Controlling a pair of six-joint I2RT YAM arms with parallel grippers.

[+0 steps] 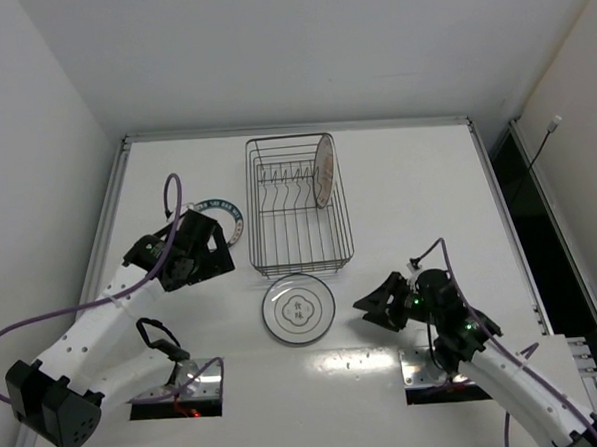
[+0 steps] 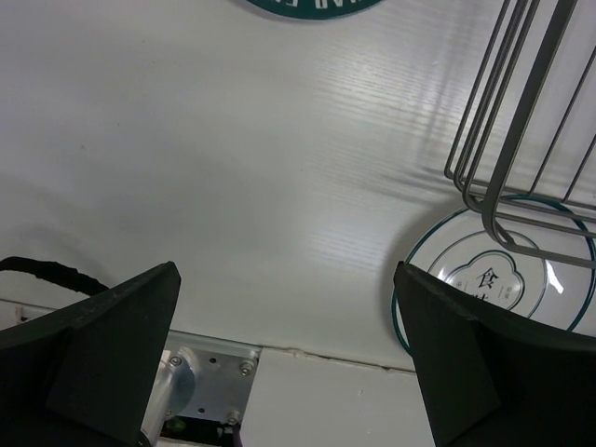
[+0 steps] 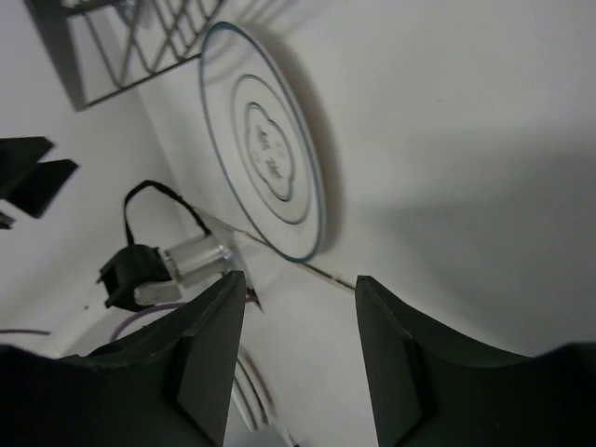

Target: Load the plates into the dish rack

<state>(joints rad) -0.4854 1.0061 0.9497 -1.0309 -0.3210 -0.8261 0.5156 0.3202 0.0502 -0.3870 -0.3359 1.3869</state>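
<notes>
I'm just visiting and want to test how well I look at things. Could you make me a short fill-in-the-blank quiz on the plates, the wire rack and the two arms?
1. The patterned plate stands on edge inside the ____.
2. The plate with the marked centre lies ____ on the table, outside the rack.
3. The teal-rimmed plate lies on the rack's ____ side.
4. The left gripper and right gripper are both ____ and hold nothing.

Missing words: rack; flat; left; open.

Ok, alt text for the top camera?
A patterned plate stands on edge in the dish rack; the ringed plate lies flat in front, the teal-rimmed plate left of it, partly under the open left gripper. The right gripper is open.
</notes>
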